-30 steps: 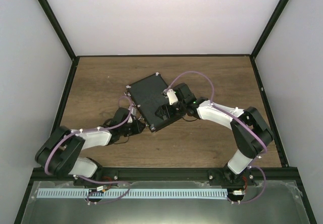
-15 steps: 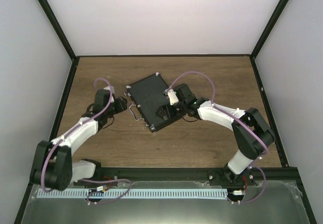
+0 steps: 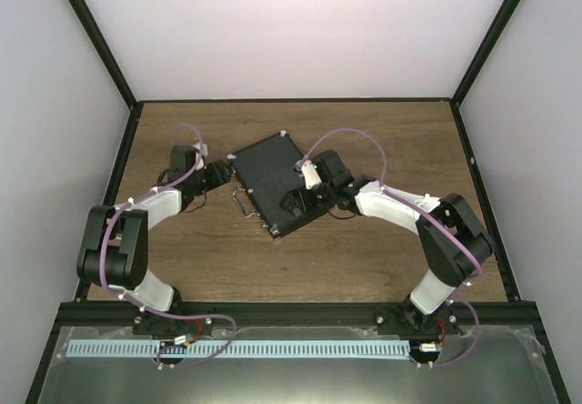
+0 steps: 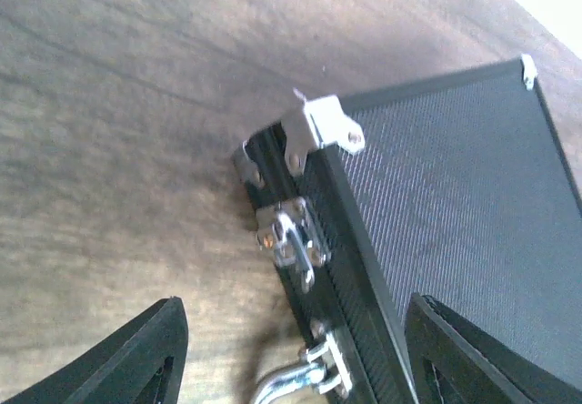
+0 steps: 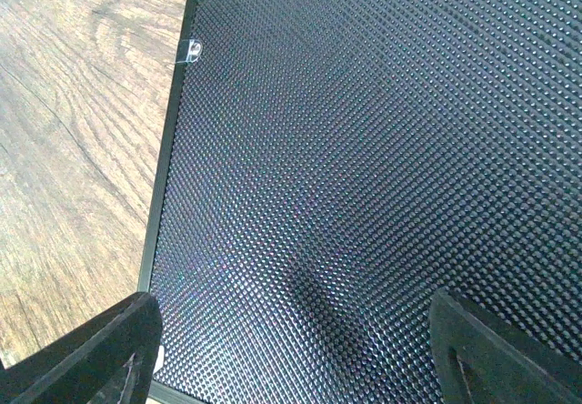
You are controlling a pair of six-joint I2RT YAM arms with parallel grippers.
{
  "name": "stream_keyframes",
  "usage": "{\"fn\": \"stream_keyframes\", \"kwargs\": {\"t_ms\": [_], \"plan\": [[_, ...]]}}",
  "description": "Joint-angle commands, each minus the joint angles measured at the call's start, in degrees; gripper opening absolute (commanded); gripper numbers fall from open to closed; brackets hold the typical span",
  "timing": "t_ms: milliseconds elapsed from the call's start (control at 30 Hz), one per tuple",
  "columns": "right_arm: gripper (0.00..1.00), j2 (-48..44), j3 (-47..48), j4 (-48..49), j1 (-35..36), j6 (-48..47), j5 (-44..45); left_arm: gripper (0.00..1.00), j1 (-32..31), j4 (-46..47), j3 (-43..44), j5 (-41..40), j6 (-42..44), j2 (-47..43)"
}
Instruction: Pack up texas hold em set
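The texas hold em set shows as a closed flat black case (image 3: 268, 175) with silver corners, lying askew on the wooden table. My left gripper (image 3: 218, 175) is open at the case's left corner. In the left wrist view one of its fingers (image 4: 136, 358) is over bare wood and the other over the lid, with the silver latch (image 4: 293, 236) and the handle (image 4: 289, 382) between them. My right gripper (image 3: 298, 202) hangs open low over the lid's near end. Its fingers (image 5: 91, 354) frame only the dimpled black lid (image 5: 364, 149).
The wooden table (image 3: 364, 258) is ringed by a black frame and white walls. The case's silver handle (image 3: 238, 199) sticks out from its left edge towards my left arm. A silver corner bracket (image 4: 320, 129) caps the case's nearest corner.
My left arm has swung from the case's near edge out to the left and up to its left corner, and its jaws have opened. The right arm and case have stayed put.
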Motion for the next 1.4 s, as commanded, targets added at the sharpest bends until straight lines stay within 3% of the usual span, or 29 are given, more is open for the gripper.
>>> {"fn": "stream_keyframes", "kwargs": {"t_ms": [0, 167, 600, 1067, 1167, 1367], "plan": [[0.83, 2.4, 1.1, -2.0, 0.5, -0.2, 0.9, 0.68, 1.5, 3.8, 2.3, 0.9, -0.9, 2.9], [0.83, 3.3, 1.3, -1.9, 0.4, -0.3, 0.3, 0.51, 1.9, 4.8, 4.3, 1.9, -0.8, 8.2], [0.83, 3.3, 0.4, -1.5, 0.4, -0.5, -0.3, 0.25, 2.1, 2.2, 5.6, -1.6, 0.5, 13.3], [0.82, 1.2, 1.1, -2.1, 0.4, -0.2, 1.6, 0.3, 2.1, 2.4, 6.5, -2.2, 0.6, 18.4], [0.82, -0.3, 2.4, -3.7, 0.4, -0.1, 3.9, 0.25, 2.2, 1.7, 6.3, -3.7, 1.2, 18.4], [0.82, -1.4, 7.9, -7.9, 0.3, -0.6, 10.8, 0.27, 2.3, 4.6, 4.9, -1.6, 0.2, 16.6]]}}
